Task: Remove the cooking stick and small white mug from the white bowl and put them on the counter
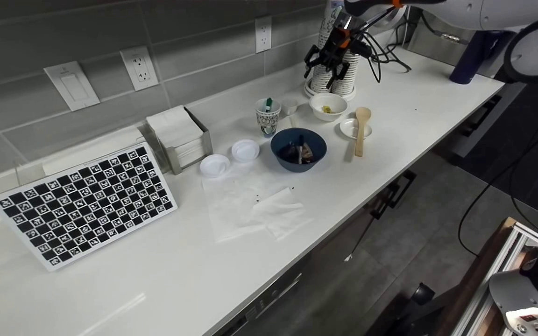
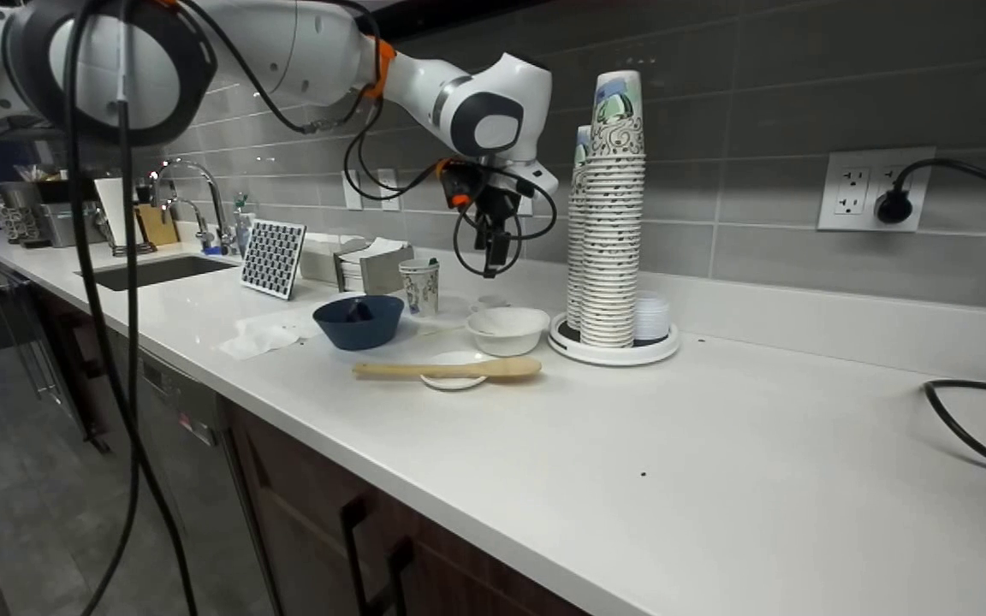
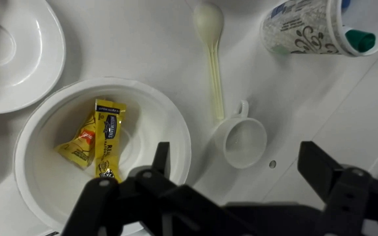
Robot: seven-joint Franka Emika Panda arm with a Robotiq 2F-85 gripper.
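The cooking stick point(image 1: 361, 128) lies across the small flat white dish point(image 1: 347, 128) on the counter point(image 1: 409, 116); it also shows in an exterior view point(image 2: 450, 370). The white bowl point(image 1: 327, 116) stands beside the dish and holds yellow sachets point(image 3: 108, 137). The small white mug point(image 3: 244, 142) stands upright on the counter beside the bowl, between bowl and wall; in both exterior views point(image 1: 289, 107) point(image 2: 490, 302) it is partly hard to see. My gripper point(image 3: 234, 146) is open and empty above the mug and bowl, with one fingertip over the bowl's rim; it also hangs above the counter in both exterior views point(image 1: 318, 80) point(image 2: 493, 267).
A pale plastic spoon point(image 3: 213, 62) lies touching or close to the mug. A paper cup with pens point(image 1: 267, 122) and a dark blue bowl point(image 1: 292, 164) stand nearby. Tall cup stacks point(image 2: 608, 248) rise close to the gripper by the wall. Two white lids point(image 1: 245, 150) lie near napkins.
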